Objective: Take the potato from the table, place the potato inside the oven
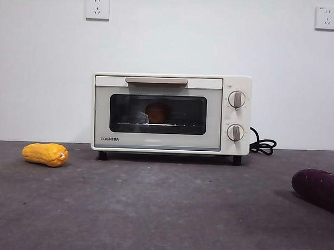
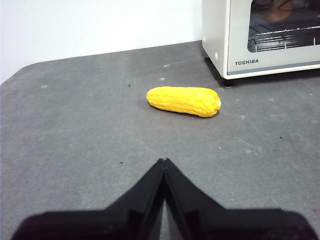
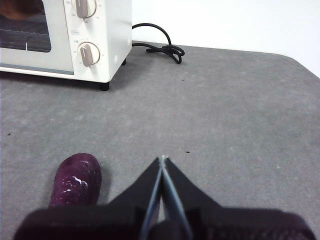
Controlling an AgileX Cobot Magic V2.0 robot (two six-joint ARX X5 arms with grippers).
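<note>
Front view shows the potato [image 1: 157, 112] sitting inside the closed oven [image 1: 171, 113] on the desk [image 1: 164, 212], while the left gripper [image 2: 164, 162] and right gripper [image 3: 162, 160] hover empty, jaws pressed together.

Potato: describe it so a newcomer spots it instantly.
Find the cream-white boxy Toshiba toaster oven mid-table. Behind its closed dark glass door, on the wire rack, sits the smooth orange-brown oval potato. Unlike the yellow ridged corn cob and dark purple vegetable, it's inside.
</note>
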